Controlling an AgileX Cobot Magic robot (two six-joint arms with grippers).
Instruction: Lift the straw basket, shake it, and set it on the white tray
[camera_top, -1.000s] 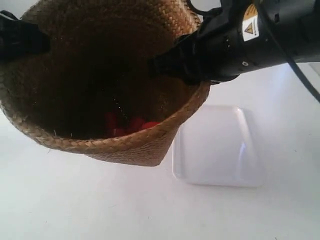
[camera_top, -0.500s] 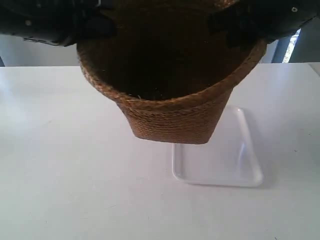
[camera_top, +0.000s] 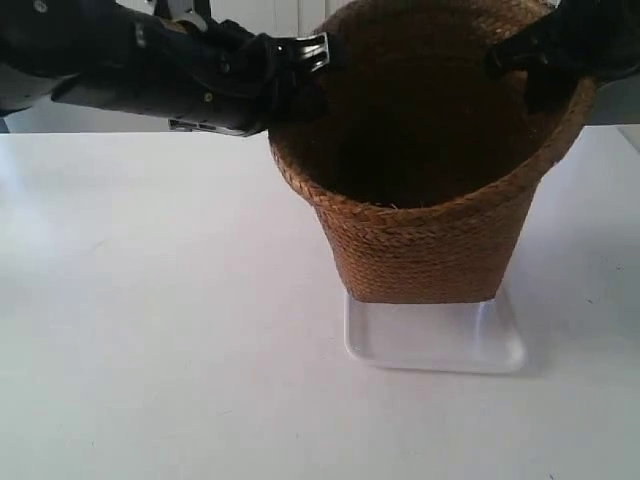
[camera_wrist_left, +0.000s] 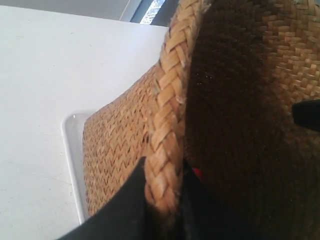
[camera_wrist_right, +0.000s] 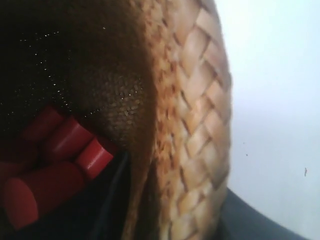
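Observation:
The brown woven straw basket (camera_top: 430, 220) stands upright over the white tray (camera_top: 432, 345), its base covering the tray's far part; I cannot tell whether it rests on the tray. The arm at the exterior view's left (camera_top: 180, 65) holds the rim on one side, and the arm at the exterior view's right (camera_top: 565, 45) holds the opposite side. In the left wrist view my left gripper (camera_wrist_left: 164, 200) is shut on the braided rim (camera_wrist_left: 170, 125), with the tray (camera_wrist_left: 70, 150) beside the basket wall. My right gripper (camera_wrist_right: 185, 215) is shut on the rim (camera_wrist_right: 200, 100).
Several red cylinders (camera_wrist_right: 55, 170) lie at the bottom inside the basket. The white table (camera_top: 150, 320) stretches to the left and front of the tray. A wall and window frame stand behind the table's far edge.
The basket, tipped toward the camera at the left a second ago, has swung upright, moved right and come down over the tray. Both arms moved with it, still gripping the rim.

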